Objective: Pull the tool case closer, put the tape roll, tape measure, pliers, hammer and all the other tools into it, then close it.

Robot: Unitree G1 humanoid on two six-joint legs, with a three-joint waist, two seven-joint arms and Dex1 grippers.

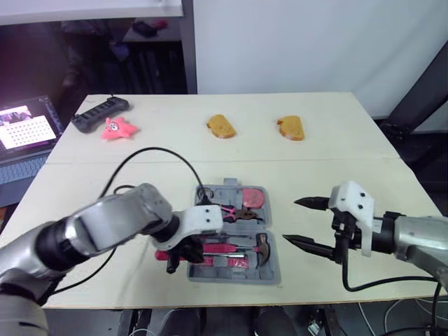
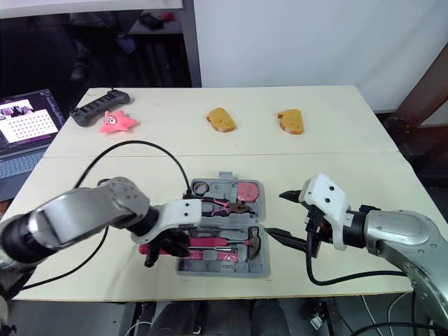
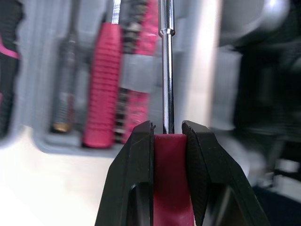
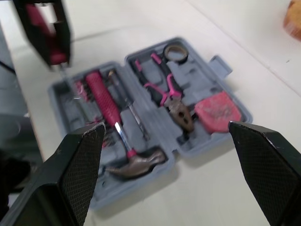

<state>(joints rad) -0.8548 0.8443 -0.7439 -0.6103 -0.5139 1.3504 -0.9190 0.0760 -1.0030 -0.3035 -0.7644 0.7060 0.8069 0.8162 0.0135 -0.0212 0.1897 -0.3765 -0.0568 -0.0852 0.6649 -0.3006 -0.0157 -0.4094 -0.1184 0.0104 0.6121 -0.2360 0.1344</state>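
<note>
One screwdriver [image 3: 167, 70] gripped in left end effector [image 3: 168, 127] at tool case [image 4: 202, 80] edge.

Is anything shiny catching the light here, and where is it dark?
Left wrist view: a bright streak runs down the screwdriver. Right wrist view: the hammer head gleams. Left eye view: the laptop screen glows against a dim background.
</note>
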